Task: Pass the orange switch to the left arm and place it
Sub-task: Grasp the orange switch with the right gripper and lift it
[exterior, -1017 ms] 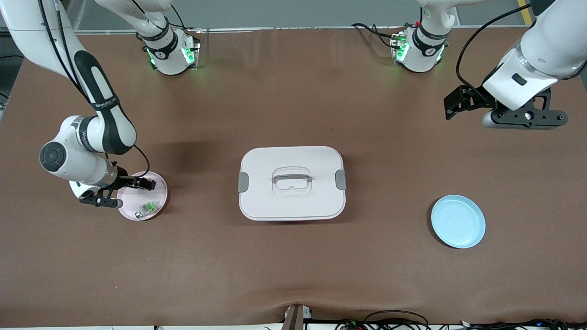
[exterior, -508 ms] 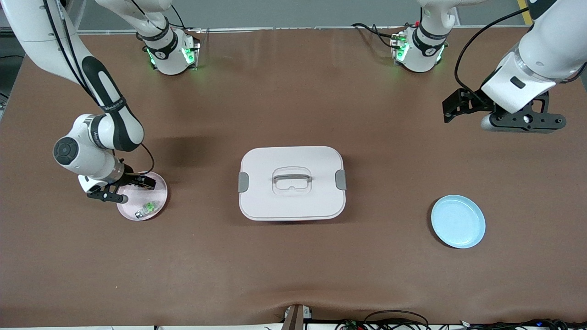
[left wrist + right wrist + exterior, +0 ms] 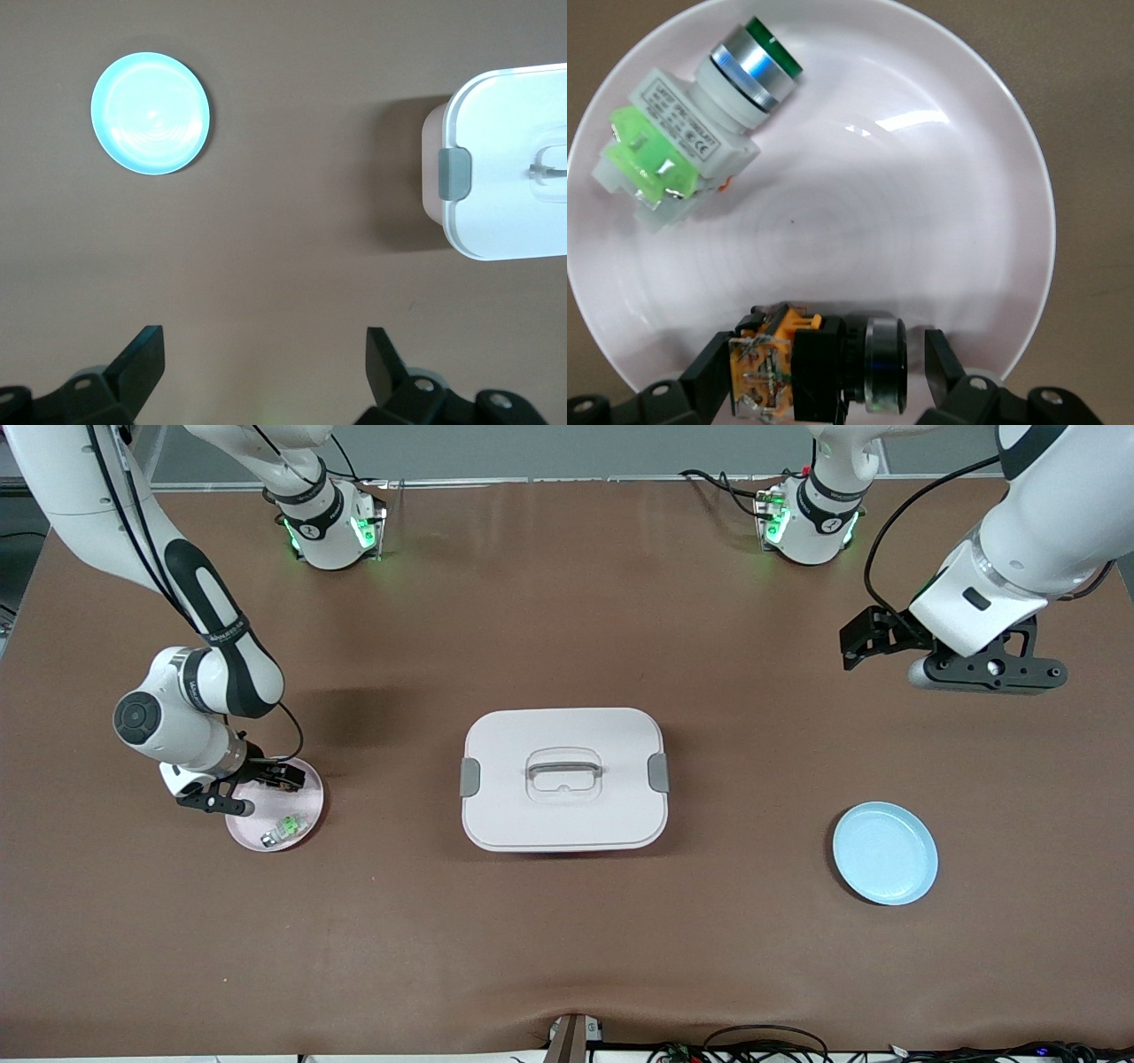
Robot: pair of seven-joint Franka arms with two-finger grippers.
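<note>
Between the right gripper's (image 3: 828,372) two fingers, down in the pink plate (image 3: 983,221), lies the orange switch (image 3: 819,367). One finger stands against its orange end; the other (image 3: 939,354) stands just clear of its silvery end, so the jaws bracket it without clamping it. Beside the switch in the same plate, nearer the front camera, rests a green-and-white component (image 3: 691,142), apart from the gripper. In the front view this plate (image 3: 306,824) sits at the right arm's end of the table with the right gripper (image 3: 288,778) low over its rim. From that gripper toward the left arm's end, the box (image 3: 564,779) stands mid-table with its lid on, grey clips at its sides and a grey handle on top, squarely between the pink plate and the blue plate (image 3: 884,853). The blue plate holds nothing. The left gripper (image 3: 864,642) hangs in the air over bare table, jaws spread wide and holding nothing; in its wrist view the fingers (image 3: 142,359) frame brown tabletop, with the blue plate (image 3: 151,113) and a corner of the box (image 3: 496,168) ahead.
</note>
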